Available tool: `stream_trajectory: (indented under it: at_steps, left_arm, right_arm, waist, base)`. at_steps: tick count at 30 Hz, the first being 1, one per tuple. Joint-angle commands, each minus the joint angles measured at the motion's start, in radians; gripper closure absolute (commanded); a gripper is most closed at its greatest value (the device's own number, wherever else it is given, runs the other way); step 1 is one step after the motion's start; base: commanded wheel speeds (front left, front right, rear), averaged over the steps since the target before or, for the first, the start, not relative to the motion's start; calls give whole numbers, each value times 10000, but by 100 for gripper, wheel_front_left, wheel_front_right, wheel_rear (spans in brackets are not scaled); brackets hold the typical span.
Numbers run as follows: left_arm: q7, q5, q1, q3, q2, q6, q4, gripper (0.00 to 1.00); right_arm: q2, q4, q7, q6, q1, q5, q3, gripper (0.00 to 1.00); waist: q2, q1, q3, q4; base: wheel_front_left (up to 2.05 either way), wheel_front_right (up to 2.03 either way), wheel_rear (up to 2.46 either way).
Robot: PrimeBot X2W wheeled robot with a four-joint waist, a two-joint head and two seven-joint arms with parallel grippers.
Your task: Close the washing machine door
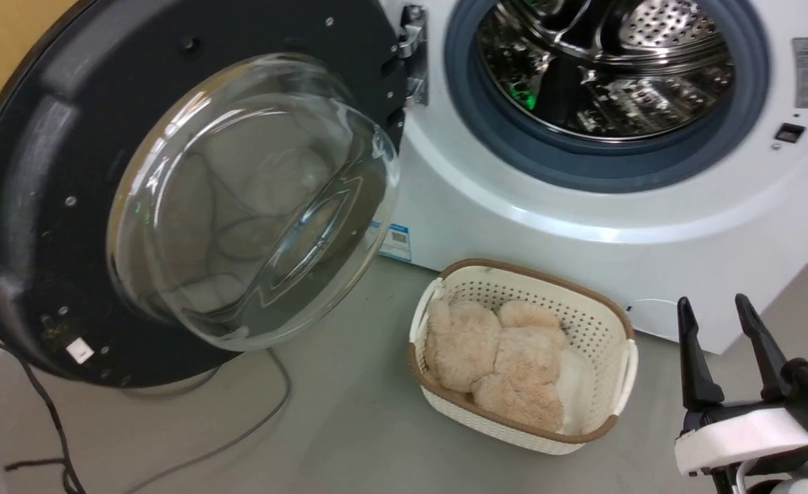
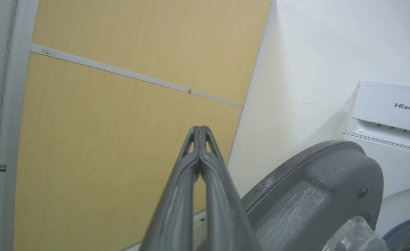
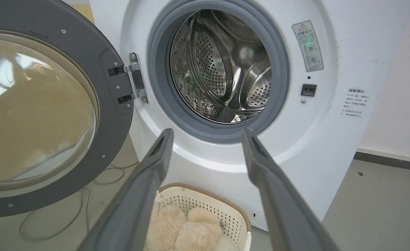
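— Two grippers: how do they stand?
— At four o'clock in the head view the right gripper [image 1: 712, 302] has its fingers spread apart and holds nothing. The left gripper [image 2: 199, 129] has its fingers pressed together, empty, in front of a yellow wall panel [image 2: 103, 122].
— And the door?
— At nine o'clock the door [image 1: 40, 206] is swung wide open. Its hinge [image 1: 414, 55] is at nine o'clock of the drum [image 1: 616, 68] in the washing machine [image 1: 548, 226].
— On the floor?
— At six o'clock a basket [image 1: 500, 425] of fluffy beige stuff stands just before the machine, and a cable [image 1: 252, 425] lies below the door
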Motion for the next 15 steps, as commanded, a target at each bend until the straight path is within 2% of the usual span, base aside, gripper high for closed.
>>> stream_trajectory:
  at_steps: [1, 8, 13, 15]
  left_arm:
    - [28, -163, -283, 153, 139, -71, 136, 100]
    - [795, -1786, -1350, 937, 597, -164, 1900, 100]
    - [1838, -2653, -1967, 1082, 1115, -258, 3123, 100]
    - [2837, -3493, -2564, 1165, 1437, -353, 4050, 100]
  right_arm:
    - [29, 8, -89, 5, -175, 67, -28, 0]
    - [32, 22, -235, 6, -314, 81, -86, 0]
    - [33, 27, -340, 6, -405, 50, -132, 0]
    - [35, 58, -424, 6, -491, 29, -165, 0]
  waist:
    - [0, 0, 72, 110]
    - [0, 0, 248, 433]
    - [0, 0, 417, 597]
    - [0, 0, 569, 687]
  base:
    - [0, 0, 0]
    - [0, 0, 0]
    - [0, 0, 0]
    - [0, 0, 0]
